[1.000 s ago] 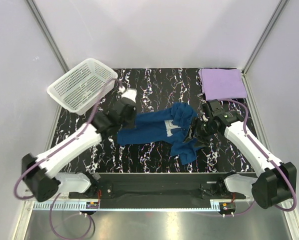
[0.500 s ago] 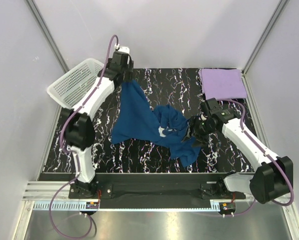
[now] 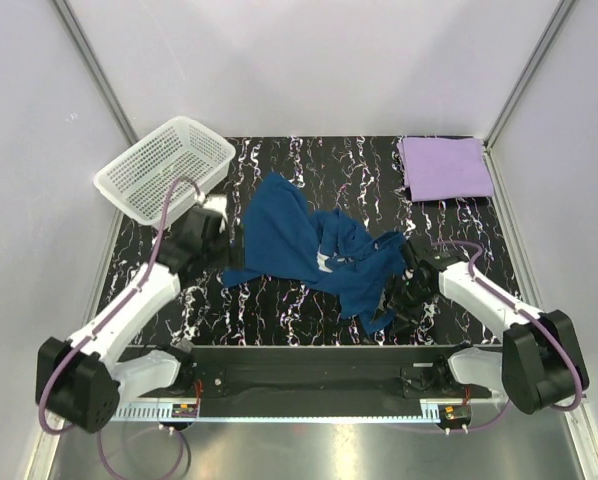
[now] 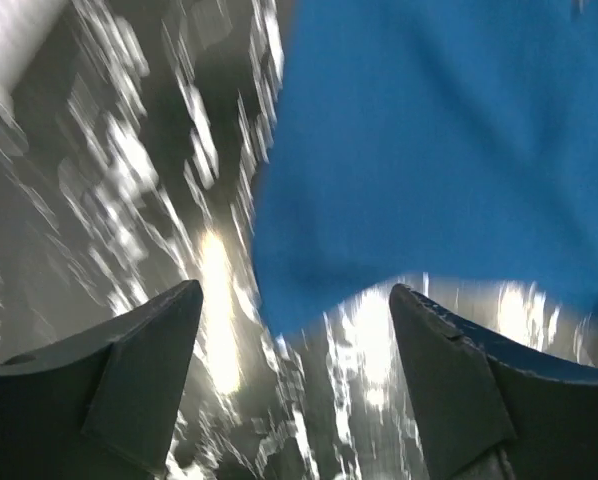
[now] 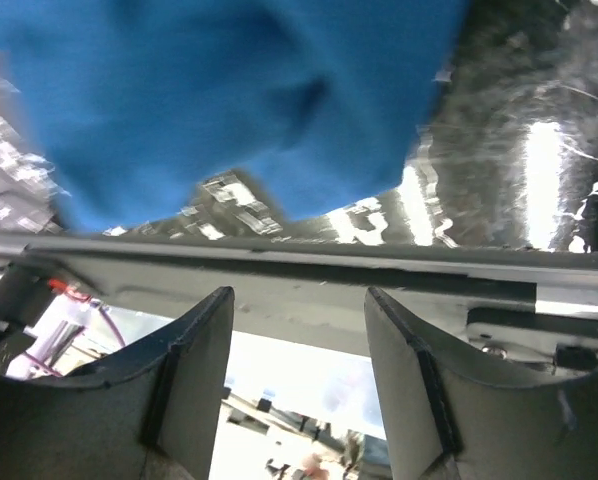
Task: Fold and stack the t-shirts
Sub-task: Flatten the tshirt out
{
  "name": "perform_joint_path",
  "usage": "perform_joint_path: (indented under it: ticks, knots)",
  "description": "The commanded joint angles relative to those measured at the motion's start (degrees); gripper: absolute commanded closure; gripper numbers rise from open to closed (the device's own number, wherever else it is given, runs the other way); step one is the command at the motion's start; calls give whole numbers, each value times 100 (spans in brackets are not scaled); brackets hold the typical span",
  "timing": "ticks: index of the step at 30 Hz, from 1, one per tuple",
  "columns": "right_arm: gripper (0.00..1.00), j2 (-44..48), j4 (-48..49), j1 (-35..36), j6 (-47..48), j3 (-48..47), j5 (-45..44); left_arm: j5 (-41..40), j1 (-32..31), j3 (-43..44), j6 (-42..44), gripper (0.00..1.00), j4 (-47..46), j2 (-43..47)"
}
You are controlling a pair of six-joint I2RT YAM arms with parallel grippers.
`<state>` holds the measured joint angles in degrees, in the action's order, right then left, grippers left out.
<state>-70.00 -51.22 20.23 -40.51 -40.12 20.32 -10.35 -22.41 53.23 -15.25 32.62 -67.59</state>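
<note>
The dark teal-blue t-shirt lies rumpled and partly spread in the middle of the black marbled table, with a bit of white print showing. The lavender t-shirt lies folded flat at the back right corner. My left gripper sits just left of the blue shirt's edge, open and empty. In the left wrist view the blue shirt lies just beyond that gripper. My right gripper is by the shirt's near right corner, open and empty. In the right wrist view it points past the blue shirt toward the table's front rail.
A white perforated basket stands at the back left, close behind my left arm. The black front rail runs along the near edge just below my right gripper. Pale walls close in the table on three sides.
My left gripper lifted the blue shirt's edge toward the back, let go, and came back low to the shirt's left. The shirt now lies more spread. My right gripper slid toward the near edge.
</note>
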Motion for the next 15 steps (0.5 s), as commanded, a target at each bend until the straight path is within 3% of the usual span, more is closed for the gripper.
perform_joint_path:
  ticks: [1, 4, 11, 15]
  knots:
    - [39, -119, 691, 77, -439, 329, 16, 700, -123, -1111, -847, 12, -440, 543]
    - [39, -400, 1184, 244, -721, 557, -1, 929, -123, -1658, -1147, 4, -845, 546]
    - [41, -804, 1861, 280, -1108, 725, -185, -168, -96, -850, -1743, 4, -335, -816]
    - [51, -1042, 2098, 280, -1222, 725, -265, -187, -79, -850, -1868, 5, -757, -1386]
